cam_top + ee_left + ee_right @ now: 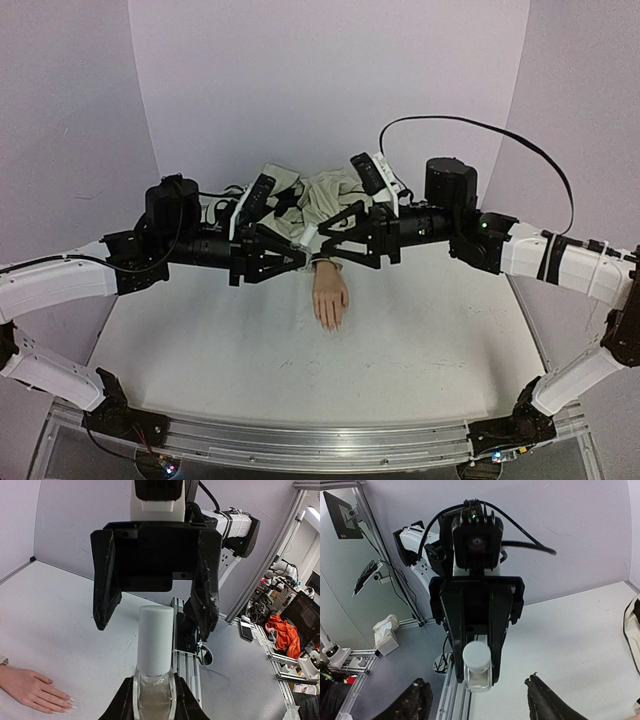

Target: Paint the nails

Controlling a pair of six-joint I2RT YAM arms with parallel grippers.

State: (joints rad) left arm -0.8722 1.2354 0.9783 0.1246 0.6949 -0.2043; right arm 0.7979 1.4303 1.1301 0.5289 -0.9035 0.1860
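The pale mannequin hand [330, 295] lies palm down mid-table, fingers toward me; its nails [330, 322] are long, and also show in the left wrist view [67, 705]. Its cream sleeve [322, 195] bunches up behind it. My left gripper [302, 258] is shut on the glass body of a small bottle [155, 640] with a tall white cap, held above the wrist. My right gripper [326, 246] faces it, open; its black fingers [106, 592] flank the cap without touching. In the right wrist view the bottle [478, 662] sits ahead of my open gripper [480, 705].
The two arms meet nose to nose above the mannequin's wrist. A black cable [480, 125] loops over the right arm. An aluminium rail [300, 440] runs along the near table edge. White walls close in the back and sides.
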